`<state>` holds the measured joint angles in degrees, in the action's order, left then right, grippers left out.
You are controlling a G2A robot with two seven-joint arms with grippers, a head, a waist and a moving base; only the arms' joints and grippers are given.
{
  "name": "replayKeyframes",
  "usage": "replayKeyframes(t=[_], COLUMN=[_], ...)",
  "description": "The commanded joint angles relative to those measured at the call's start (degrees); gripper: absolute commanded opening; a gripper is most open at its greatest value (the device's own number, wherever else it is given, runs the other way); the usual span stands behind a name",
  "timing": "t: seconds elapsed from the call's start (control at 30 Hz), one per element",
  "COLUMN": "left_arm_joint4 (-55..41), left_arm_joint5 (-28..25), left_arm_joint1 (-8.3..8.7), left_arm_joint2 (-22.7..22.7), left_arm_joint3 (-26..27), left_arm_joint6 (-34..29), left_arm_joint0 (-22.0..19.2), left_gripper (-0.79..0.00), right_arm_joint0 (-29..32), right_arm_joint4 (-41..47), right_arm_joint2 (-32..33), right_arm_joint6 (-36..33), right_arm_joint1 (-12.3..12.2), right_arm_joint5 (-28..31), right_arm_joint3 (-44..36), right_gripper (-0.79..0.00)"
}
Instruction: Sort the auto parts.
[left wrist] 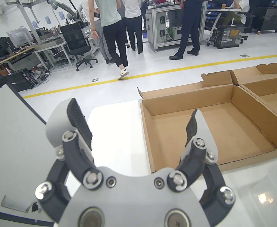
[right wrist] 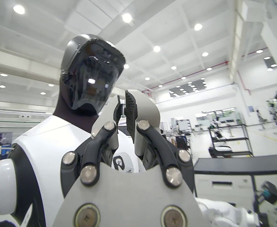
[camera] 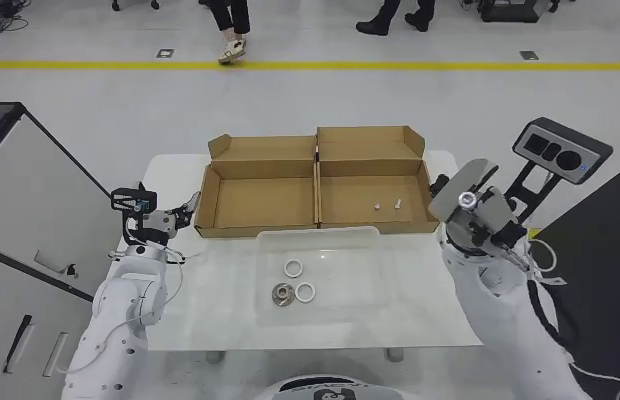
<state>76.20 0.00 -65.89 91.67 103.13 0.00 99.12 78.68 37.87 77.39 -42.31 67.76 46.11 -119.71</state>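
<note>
Table: a white table (camera: pixel 220 320) bore everything.
Boxes: two open brown cardboard boxes stood side by side, the left box (camera: pixel 260 205) and the right box (camera: pixel 365 190).
Tray: a clear plastic tray (camera: pixel 330 238) sat just before them, its edges hard to trace.
In tray: a grey metal toothed disc (camera: pixel 282 294) and two white rings (camera: pixel 293 268) (camera: pixel 305 292).
In right box: two tiny pieces (camera: pixel 378 205), too small to identify.
Left pincer (left wrist: pixel 133 114): spread wide, holding nothing, beside the left box's outer corner.
Right pincer (right wrist: pixel 123 98): raised, nearly closed, pinching a small dark threaded part (right wrist: pixel 122 112), mostly hidden between the pads.
</note>
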Motion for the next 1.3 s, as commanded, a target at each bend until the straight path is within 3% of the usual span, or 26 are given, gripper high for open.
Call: replayKeyframes(t=[0.0, 0.17, 0.4, 0.67, 0.97, 1.27], left_arm_joint4=[0.0, 0.0, 0.0, 0.0, 0.0, 0.0], left_arm_joint5=[0.0, 0.0, 0.0, 0.0, 0.0, 0.0], left_arm_joint1=[0.00, 0.00, 0.00, 0.00, 0.00, 0.00], left_arm_joint2=[0.0, 0.0, 0.0, 0.0, 0.0, 0.0], left_arm_joint3=[0.0, 0.0, 0.0, 0.0, 0.0, 0.0], left_arm_joint6=[0.0, 0.0, 0.0, 0.0, 0.0, 0.0], left_arm_joint0=[0.0, 0.0, 0.0, 0.0, 0.0, 0.0], left_gripper=[0.000, 0.000, 0.000, 0.000, 0.000, 0.000], right_arm_joint0=[0.8, 1.2, -5.1, -19.0, -30.2, -38.9], right_arm_joint4=[-0.6, -7.1, -14.4, -30.6, -48.4, -57.7], right_arm_joint2=[5.0, 14.9, 16.1, 9.1, -2.2, -18.1], right_arm_joint6=[-3.1, -12.9, -18.0, -26.8, -35.7, -37.3], right_arm_joint1=[-0.7, -2.4, -3.5, -4.4, -4.7, -6.9], right_arm_joint5=[-3.6, -13.6, -21.4, -24.0, -20.5, -21.4], right_arm_joint3=[0.9, 2.7, 7.7, 19.2, 29.7, 34.6], right_gripper=[-0.785, -0.785, -0.785, -0.785, -0.785, -0.785])
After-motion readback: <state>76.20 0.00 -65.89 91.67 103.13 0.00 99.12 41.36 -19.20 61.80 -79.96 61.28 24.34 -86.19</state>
